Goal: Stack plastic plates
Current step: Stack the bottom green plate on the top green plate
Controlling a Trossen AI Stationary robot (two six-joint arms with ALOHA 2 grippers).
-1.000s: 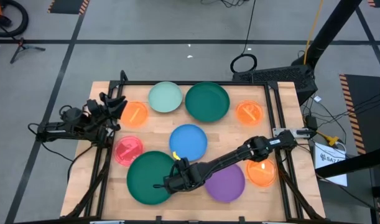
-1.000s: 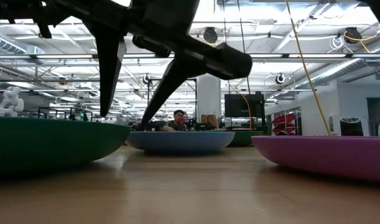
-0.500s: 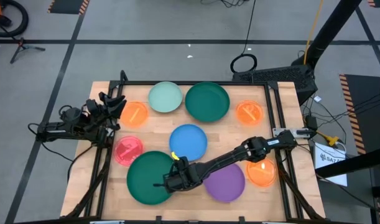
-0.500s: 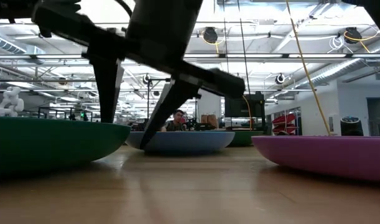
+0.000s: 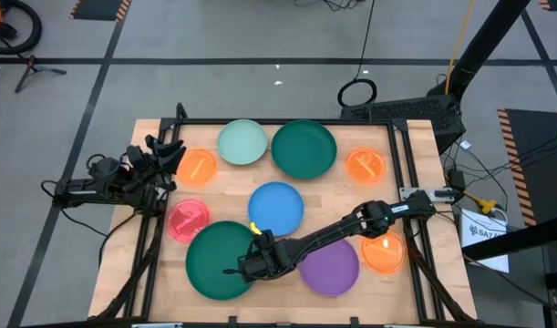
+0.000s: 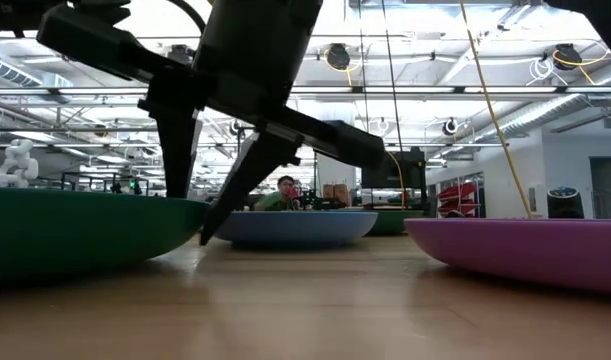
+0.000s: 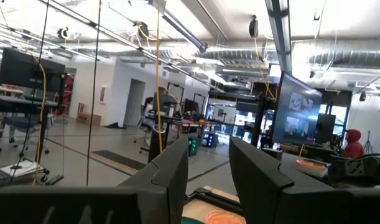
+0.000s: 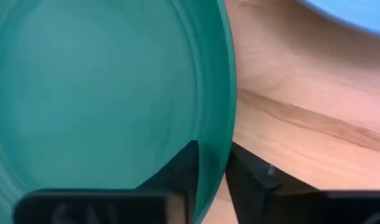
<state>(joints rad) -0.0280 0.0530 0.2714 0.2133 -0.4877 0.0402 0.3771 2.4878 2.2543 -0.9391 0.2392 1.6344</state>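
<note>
Right gripper point(image 5: 234, 270) sits low over the front green plate point(image 5: 214, 264), fingers point(image 8: 185, 168) straddling its rim on the side facing the purple plate point(image 5: 335, 270): one finger inside the plate, one outside on the table point(image 5: 337, 196), pinching the rim. Front green plate lies near the table's front edge, its rim just beside the blue plate point(image 5: 276, 206) and the pink plate point(image 5: 187, 219); a wide strip of bare wood between it and the purple plate.

Blue plate is mid-table with open wood on its right. Second green plate point(image 5: 304, 149) and mint plate point(image 5: 242, 142) sit side by side at the back edge. Orange plates: one at the left edge point(image 5: 197, 168), one back right point(image 5: 366, 165), one at the right edge point(image 5: 384, 252) partly under the right arm.

Left gripper point(image 7: 208, 171) hangs off the table's left side, fingers spread, holding nothing.
</note>
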